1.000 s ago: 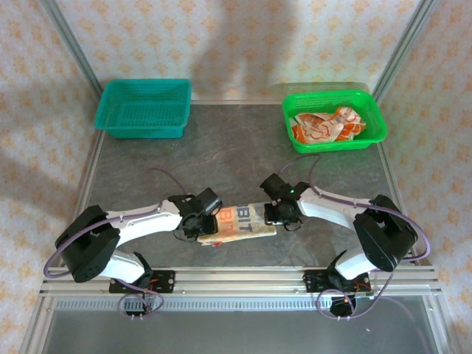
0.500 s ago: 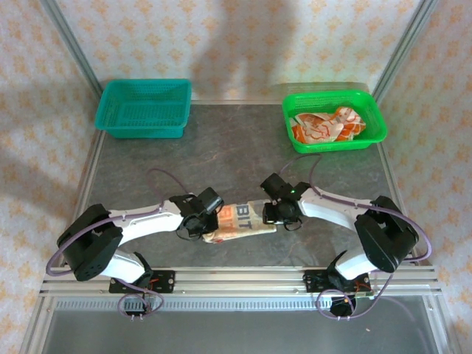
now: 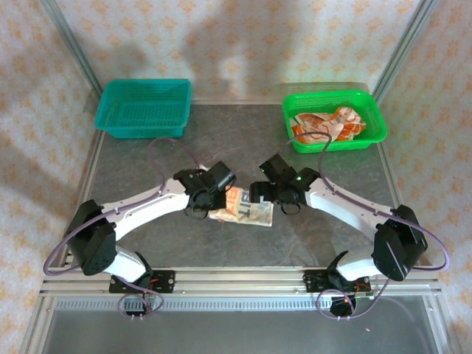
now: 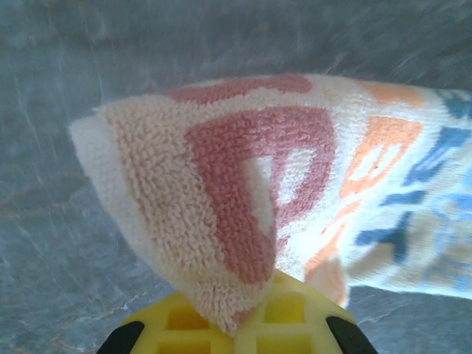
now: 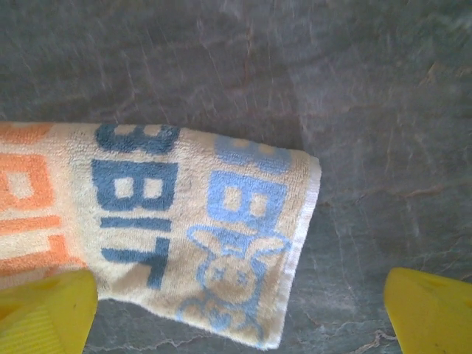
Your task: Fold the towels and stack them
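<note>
The soft, limp towel (image 3: 245, 212) looks light. The left pincer (image 4: 234, 328) pinches one corner; the right pincer (image 5: 240, 316) is spread over the opposite corner, probably the best place to hold.

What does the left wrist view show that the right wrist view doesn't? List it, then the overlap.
Left wrist: a folded corner of the towel, bearing a big red letter, pinched at the left fingers. Right wrist: the towel's other end lying flat, blue BIT lettering and a blue rabbit print, the right fingers spread wide. Both: the same cream towel, orange letters, grey tabletop.
</note>
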Robot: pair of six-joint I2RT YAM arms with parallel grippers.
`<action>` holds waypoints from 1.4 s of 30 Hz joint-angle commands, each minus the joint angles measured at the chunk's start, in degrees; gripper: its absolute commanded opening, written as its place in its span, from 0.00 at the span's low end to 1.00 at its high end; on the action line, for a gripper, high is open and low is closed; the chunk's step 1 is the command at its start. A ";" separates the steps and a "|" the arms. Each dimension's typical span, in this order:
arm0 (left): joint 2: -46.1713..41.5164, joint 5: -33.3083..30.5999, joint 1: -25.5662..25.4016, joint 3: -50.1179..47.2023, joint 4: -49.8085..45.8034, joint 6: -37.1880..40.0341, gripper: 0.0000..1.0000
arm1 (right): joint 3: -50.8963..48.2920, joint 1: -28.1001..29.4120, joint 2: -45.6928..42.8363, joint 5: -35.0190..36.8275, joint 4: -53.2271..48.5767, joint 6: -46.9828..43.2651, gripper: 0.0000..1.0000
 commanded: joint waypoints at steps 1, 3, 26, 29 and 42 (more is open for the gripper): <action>2.88 -5.79 2.15 7.97 -9.72 6.80 0.00 | 3.94 -0.22 0.67 5.42 -3.36 -1.37 0.99; 5.12 -6.33 4.05 13.46 -11.31 10.05 0.00 | 5.67 -0.80 1.27 6.80 -4.00 -1.71 0.99; 43.17 -8.61 22.65 79.25 -25.31 36.86 0.00 | 16.36 -5.03 8.87 8.20 -8.53 -1.81 0.99; 45.74 -8.90 24.69 84.20 -24.77 38.72 0.00 | 16.41 -5.07 9.71 7.94 -8.72 -1.10 0.99; 45.33 -6.90 35.41 84.88 -15.14 43.43 0.00 | 17.35 -4.98 13.39 5.83 -8.53 0.75 0.99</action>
